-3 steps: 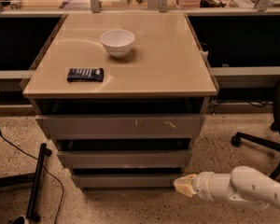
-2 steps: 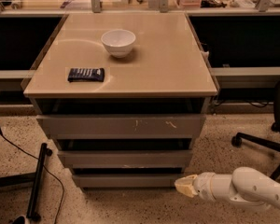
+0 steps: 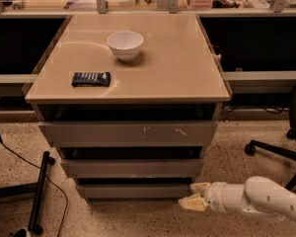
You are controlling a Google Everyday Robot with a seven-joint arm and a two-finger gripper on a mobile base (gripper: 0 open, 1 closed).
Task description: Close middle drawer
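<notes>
Gripper: my pale two-finger gripper (image 3: 187, 195) hangs low at the right, just above the floor, beside the right corner of the bottom drawer front (image 3: 133, 190). Its fingers are spread apart and hold nothing.

Arm: a white forearm reaches in from the lower right edge, lying nearly level.

Middle drawer: the middle drawer (image 3: 130, 168) is the plain grey front between the other two. It looks partly pulled out, with a dark gap showing above it.

Position relative to target: my gripper sits lower than the middle drawer and off to its right, not touching it.

Step in hand: as I judge it, I need to raise the gripper to the height of the middle front and bring it round in front of the flat face.

How to do it well: push square-on near the centre of the front so the drawer slides straight. I should avoid catching the bottom drawer or the scratched top drawer front (image 3: 128, 132).

Count, drawers: three grey fronts, stacked.

Count, on the cabinet top (image 3: 187, 78): one white bowl (image 3: 125, 44) and one dark snack bar (image 3: 91, 78), well apart.

Count, grippers: one.
</notes>
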